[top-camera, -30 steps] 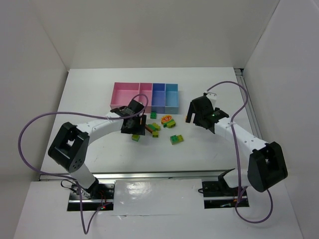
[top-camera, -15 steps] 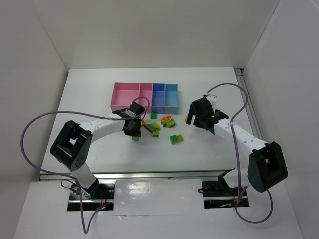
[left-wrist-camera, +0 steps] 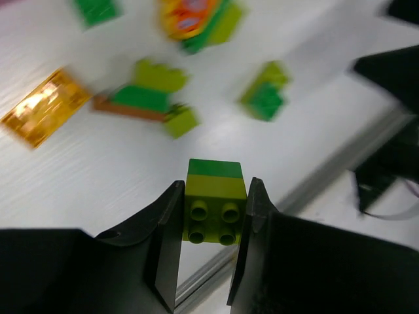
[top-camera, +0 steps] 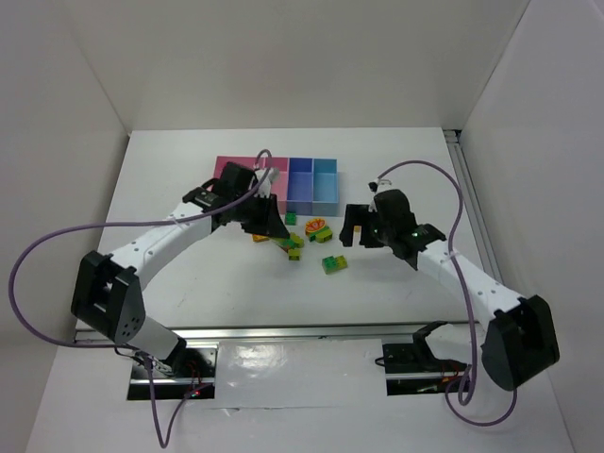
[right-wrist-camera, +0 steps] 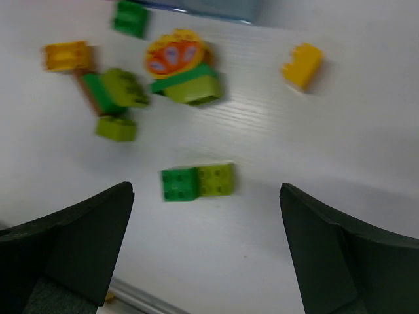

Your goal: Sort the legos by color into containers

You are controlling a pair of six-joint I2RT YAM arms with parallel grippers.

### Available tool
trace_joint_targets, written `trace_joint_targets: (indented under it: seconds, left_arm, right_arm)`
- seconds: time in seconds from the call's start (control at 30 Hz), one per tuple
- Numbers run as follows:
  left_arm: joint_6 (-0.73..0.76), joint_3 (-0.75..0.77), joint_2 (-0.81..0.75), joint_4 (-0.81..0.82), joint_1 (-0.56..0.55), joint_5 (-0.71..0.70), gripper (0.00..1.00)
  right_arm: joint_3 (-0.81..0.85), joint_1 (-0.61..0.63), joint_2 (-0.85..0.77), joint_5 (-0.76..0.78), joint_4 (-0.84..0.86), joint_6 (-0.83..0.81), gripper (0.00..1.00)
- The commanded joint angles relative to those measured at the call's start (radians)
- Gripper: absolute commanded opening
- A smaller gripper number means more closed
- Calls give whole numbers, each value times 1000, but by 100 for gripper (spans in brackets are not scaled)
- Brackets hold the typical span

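My left gripper [left-wrist-camera: 216, 186] is shut on a yellow-green and green lego [left-wrist-camera: 215, 203], held clear of the table near the front of the containers [top-camera: 283, 179]. In the top view this gripper [top-camera: 272, 225] hides that lego. The containers are pink, blue-purple [top-camera: 300, 184] and light blue [top-camera: 326, 184]. My right gripper [right-wrist-camera: 206, 190] hangs open above a green and yellow-green pair [right-wrist-camera: 198, 181], apart from it. In the top view it [top-camera: 354, 229] sits right of the pile.
Loose on the table lie an orange flower piece on green [right-wrist-camera: 183, 65], a red-brown bar with green bricks [right-wrist-camera: 108, 91], a small yellow-green brick [right-wrist-camera: 116, 127], an orange-yellow brick [right-wrist-camera: 65, 55], a green brick [right-wrist-camera: 129, 17] and a yellow brick [right-wrist-camera: 302, 64].
The left gripper closed on the yellow-green and green lego and lifted it away from the table toward the containers. The right arm swung left, closer to the pile.
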Motion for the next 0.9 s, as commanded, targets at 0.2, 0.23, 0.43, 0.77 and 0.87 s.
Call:
trace_joint_targets:
  seconds: [0.2, 0.23, 0.43, 0.77, 0.87]
  left_arm:
    - [-12, 21, 0, 298, 83, 775, 0]
    - [-61, 12, 0, 341, 92, 798, 0]
    - [-250, 70, 69, 458, 115, 813, 0]
    - [-308, 202, 177, 268, 115, 776, 0]
    - [-298, 202, 177, 246, 115, 745, 0]
  right_arm:
    - [109, 9, -91, -661, 108, -215, 96]
    - [123, 9, -91, -688, 108, -215, 94]
    - [132, 52, -143, -569, 96, -258, 90]
    - [224, 225, -118, -232, 51, -376, 88]
    - [224, 264, -80, -172, 84, -397, 86]
